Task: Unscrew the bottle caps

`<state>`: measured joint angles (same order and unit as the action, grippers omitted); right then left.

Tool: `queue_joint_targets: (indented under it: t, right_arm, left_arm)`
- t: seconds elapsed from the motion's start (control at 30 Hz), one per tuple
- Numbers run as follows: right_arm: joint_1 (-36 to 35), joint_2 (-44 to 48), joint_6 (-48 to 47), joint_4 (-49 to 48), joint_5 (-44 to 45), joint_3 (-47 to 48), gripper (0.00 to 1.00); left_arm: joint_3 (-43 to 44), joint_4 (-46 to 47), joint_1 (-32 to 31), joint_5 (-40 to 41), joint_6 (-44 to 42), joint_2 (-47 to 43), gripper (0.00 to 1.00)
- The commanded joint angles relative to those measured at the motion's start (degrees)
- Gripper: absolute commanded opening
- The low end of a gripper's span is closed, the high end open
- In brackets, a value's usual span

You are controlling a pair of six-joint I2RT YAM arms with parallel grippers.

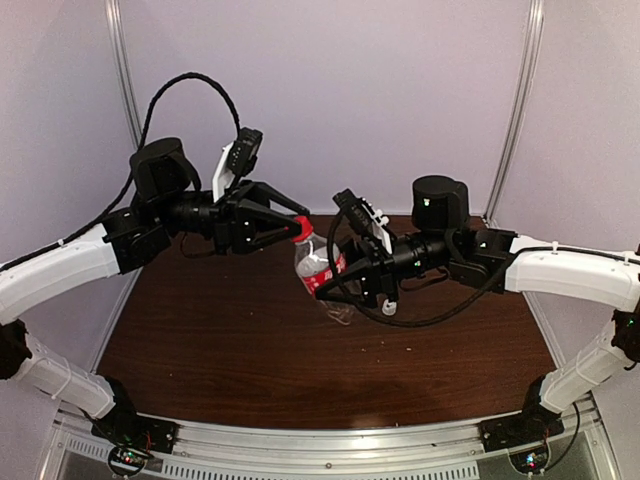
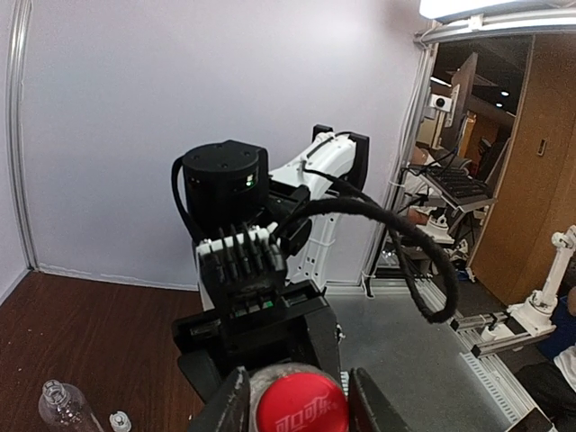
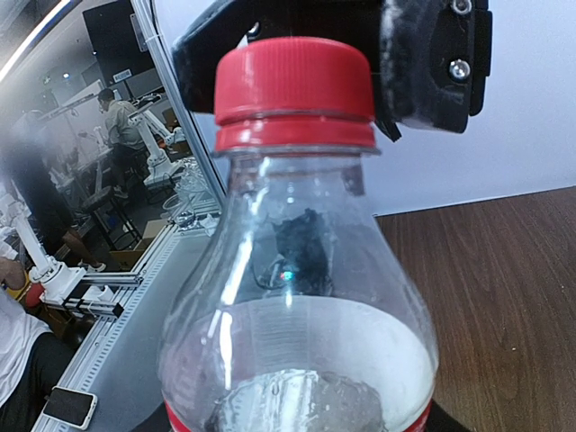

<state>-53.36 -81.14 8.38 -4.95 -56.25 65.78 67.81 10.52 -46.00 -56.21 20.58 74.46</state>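
My right gripper (image 1: 337, 275) is shut on the shorter clear bottle (image 1: 318, 266) at its red label band and holds it tilted above the table. The bottle fills the right wrist view (image 3: 297, 315). Its red cap (image 1: 302, 228) sits on the neck. My left gripper (image 1: 297, 226) is closed around that cap, one finger on each side, as the left wrist view (image 2: 301, 407) shows from above. Both left fingers show beside the cap (image 3: 294, 90). The taller unlabelled bottle (image 2: 61, 407) stands open on the table with the small white cap (image 2: 120, 420) beside it.
The brown table (image 1: 220, 340) has pale walls behind and to the left. The held bottle's clear lower end shows below its label. A black cable (image 2: 423, 261) loops off the right arm. An aluminium rail (image 1: 330, 440) runs along the near edge.
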Motion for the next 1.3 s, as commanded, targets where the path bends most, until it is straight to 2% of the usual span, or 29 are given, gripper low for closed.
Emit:
queue_joint_targets:
  t: [0.0,0.23,0.4,0.47,0.57,0.67,0.77,0.87,0.97,1.1,1.17,1.27]
  right_arm:
    - [0.03,0.02,0.17,-1.55,0.24,1.3,0.35]
    - [0.08,1.07,-0.73,0.4,5.37,1.45,0.35]
    - [0.19,2.13,-2.51,4.45,17.47,2.51,0.34]
    - [0.19,2.59,-3.07,6.47,22.63,2.68,0.33]
    - [0.19,3.16,-3.2,7.26,30.32,2.37,0.33]
    - [0.15,3.28,-3.12,7.41,35.63,2.02,0.32]
    - [0.12,3.26,-2.88,7.28,39.03,1.71,0.32]
    - [0.03,3.27,-2.67,7.24,41.22,1.47,0.32]
    - [0.05,3.28,-2.67,7.32,41.4,1.55,0.32]
    - [0.05,3.48,-2.83,7.22,40.66,0.97,0.32]
    - [0.1,3.74,-3.13,6.92,39.25,0.49,0.32]
    - [0.1,4.26,-3.94,6.58,36.48,0.08,0.33]
  left_arm:
    - [0.21,3.15,-0.5,-0.98,1.01,0.51,0.35]
    - [0.39,2.35,-1.08,0.6,1.47,0.87,0.19]
    - [1.65,-2.28,-2.29,10.33,1.47,0.45,0.0]
    - [2.95,-5.08,-3.31,17.08,2.11,0.15,0.0]
    - [5.25,-10.01,-5.9,31.49,5.21,-0.29,0.0]
    - [6.3,-14.1,-8.15,45.06,10.59,-0.68,0.0]
    - [8.1,-17.7,-10.85,56.12,12.16,-0.18,0.0]
    - [9.95,-19.7,-12.57,61.72,12.12,0.86,0.0]
    - [10.07,-20.18,-12.85,63.47,12.28,1.23,0.0]
    - [8.74,-18.31,-12.84,62.54,11.28,0.34,0.13]
    - [7.39,-16.12,-12.88,60.39,8.83,-0.75,0.23]
    - [6.15,-14.97,-12.8,56.67,4.36,-2.34,0.42]
